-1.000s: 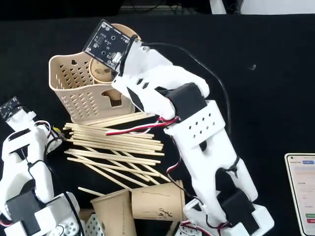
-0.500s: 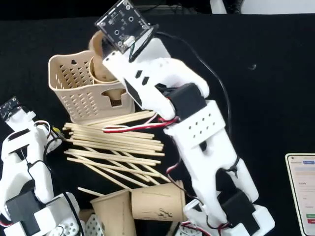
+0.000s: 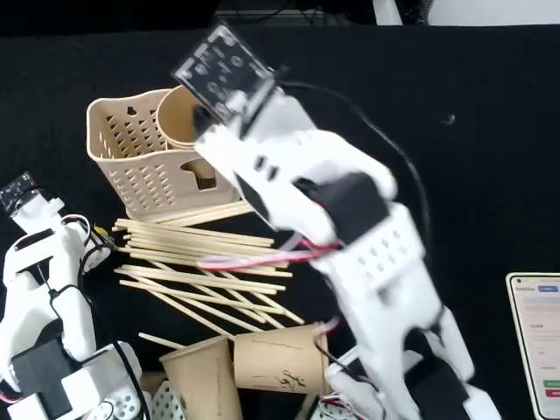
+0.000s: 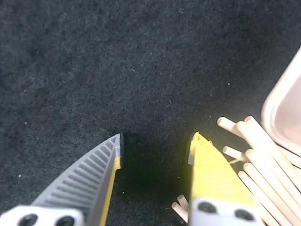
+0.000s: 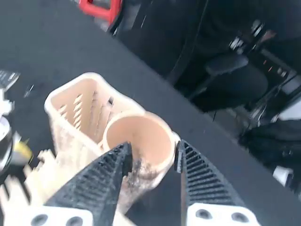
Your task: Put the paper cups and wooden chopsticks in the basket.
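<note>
While the right end effector hung open above it, the paper cup stood mouth-up in the basket; left end effector open, chopsticks lay flat, long axes crosswise

The high camera looks steeply down over the black table from above its near edge. The left wrist camera sits low and close, facing the cloth past the left gripper, while the right wrist camera rides higher, facing the far edge. All three share the basket; the high and left wrist views also share the chopsticks beside it.
</note>
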